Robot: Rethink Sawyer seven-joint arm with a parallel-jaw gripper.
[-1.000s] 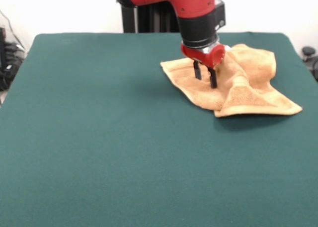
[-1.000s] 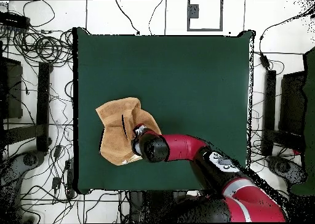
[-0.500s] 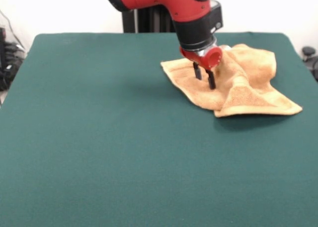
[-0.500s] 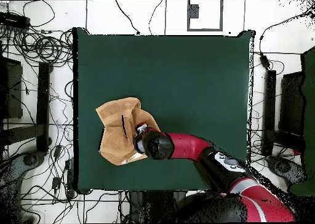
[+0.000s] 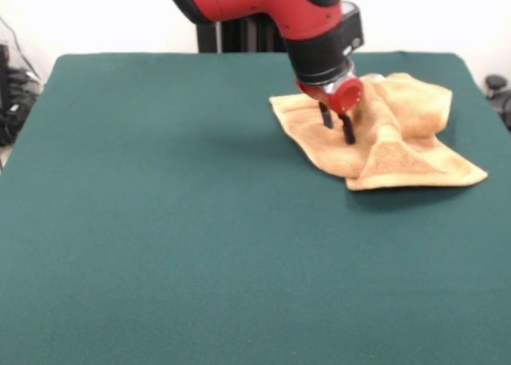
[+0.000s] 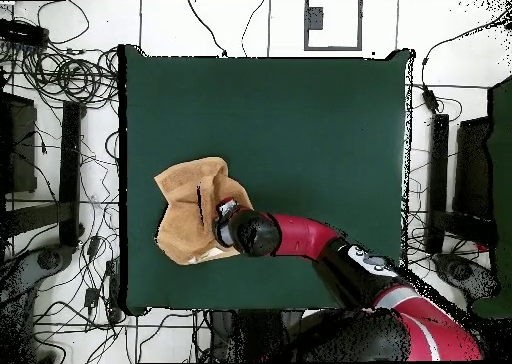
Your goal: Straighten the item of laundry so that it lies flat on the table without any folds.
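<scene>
The towel [image 5: 383,137] is not yet flattened: folds are seen bunched beside the fingers [image 5: 337,124], which are slightly apart, touching it on the worktop [image 5: 160,221].

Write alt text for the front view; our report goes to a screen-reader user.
A red and black robot arm reaches down with its open gripper onto a crumpled tan-orange towel, which lies folded over itself near the far right of a dark green table. The rest of the table is bare.
</scene>
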